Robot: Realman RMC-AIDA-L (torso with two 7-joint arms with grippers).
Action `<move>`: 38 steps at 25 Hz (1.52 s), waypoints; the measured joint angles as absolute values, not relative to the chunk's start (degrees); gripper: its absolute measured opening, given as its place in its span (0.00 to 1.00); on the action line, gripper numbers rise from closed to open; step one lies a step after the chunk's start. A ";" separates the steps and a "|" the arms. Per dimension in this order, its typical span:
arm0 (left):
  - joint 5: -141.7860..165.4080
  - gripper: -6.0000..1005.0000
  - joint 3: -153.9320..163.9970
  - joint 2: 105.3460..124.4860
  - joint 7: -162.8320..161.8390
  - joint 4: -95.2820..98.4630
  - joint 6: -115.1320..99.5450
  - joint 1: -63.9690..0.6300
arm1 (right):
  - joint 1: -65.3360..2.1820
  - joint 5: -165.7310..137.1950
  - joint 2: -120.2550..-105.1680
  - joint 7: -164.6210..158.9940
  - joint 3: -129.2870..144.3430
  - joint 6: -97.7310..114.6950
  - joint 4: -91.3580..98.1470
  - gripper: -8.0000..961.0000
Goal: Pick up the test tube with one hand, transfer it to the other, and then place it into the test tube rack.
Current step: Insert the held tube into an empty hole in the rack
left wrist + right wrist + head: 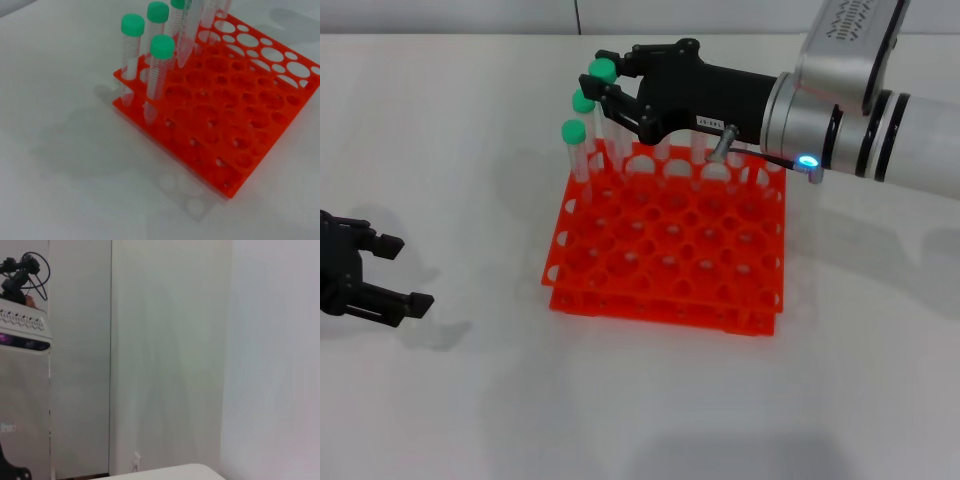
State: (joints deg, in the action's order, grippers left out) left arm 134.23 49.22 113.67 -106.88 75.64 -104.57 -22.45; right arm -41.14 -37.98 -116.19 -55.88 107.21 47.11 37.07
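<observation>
One rack (670,245) stands mid-table (470,400). The left wrist view shows four capped tubes in its corner holes, plus a fifth tube (187,30) tilted over the next holes with its tip just above the rack. In the head view the right hand (605,90) is at the rack's 11 o'clock corner, clamped on that tube. The left hand (395,270) rests at 9 o'clock, fingers apart, well clear.

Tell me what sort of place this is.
Probably a lab bench or robot test station: an orange test tube rack with green-capped tubes stands on a plain white table, and a white wall shows behind.
</observation>
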 joint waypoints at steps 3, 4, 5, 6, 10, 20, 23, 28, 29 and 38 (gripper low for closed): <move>134.21 0.88 49.22 113.75 -106.87 75.59 -104.51 -22.45 | -41.14 -36.41 -116.19 -55.62 108.04 46.14 36.87 0.28; 134.20 0.88 49.22 113.77 -106.87 75.58 -104.50 -22.45 | -41.14 -36.33 -116.19 -55.54 108.16 46.06 36.80 0.28; 134.20 0.88 49.22 113.80 -106.87 75.57 -104.50 -22.44 | -41.14 -36.23 -116.19 -55.39 108.38 45.90 36.65 0.28; 134.20 0.88 49.22 113.84 -106.87 75.58 -104.48 -22.44 | -41.14 -36.21 -116.19 -55.34 108.56 45.86 36.48 0.28; 134.20 0.88 49.22 113.97 -106.87 75.57 -104.39 -22.52 | -41.13 -36.20 -116.19 -55.31 109.20 45.67 36.25 0.28; 134.20 0.88 49.29 114.35 -106.87 75.58 -103.77 -22.68 | -41.90 -35.09 -116.19 -55.27 111.02 44.88 35.54 0.28; 134.20 0.88 49.31 114.38 -106.87 75.55 -103.69 -22.68 | -42.33 -34.84 -116.19 -55.20 111.23 44.74 35.54 0.28; 134.20 0.88 49.31 114.37 -106.85 75.41 -103.47 -22.68 | -42.69 -34.80 -116.19 -55.10 111.39 43.87 35.54 0.28; 134.20 0.88 49.31 114.37 -106.83 75.37 -103.41 -22.68 | -42.71 -34.80 -116.19 -55.04 111.40 43.87 35.52 0.28; 134.21 0.88 49.40 114.35 -106.46 75.05 -103.04 -22.84 | -42.93 -33.67 -116.19 -53.96 111.40 44.05 35.02 0.28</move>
State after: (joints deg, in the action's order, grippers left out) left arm 134.21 49.40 114.35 -106.46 75.05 -103.04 -22.84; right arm -42.93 -33.67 -116.19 -53.96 111.40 44.05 35.02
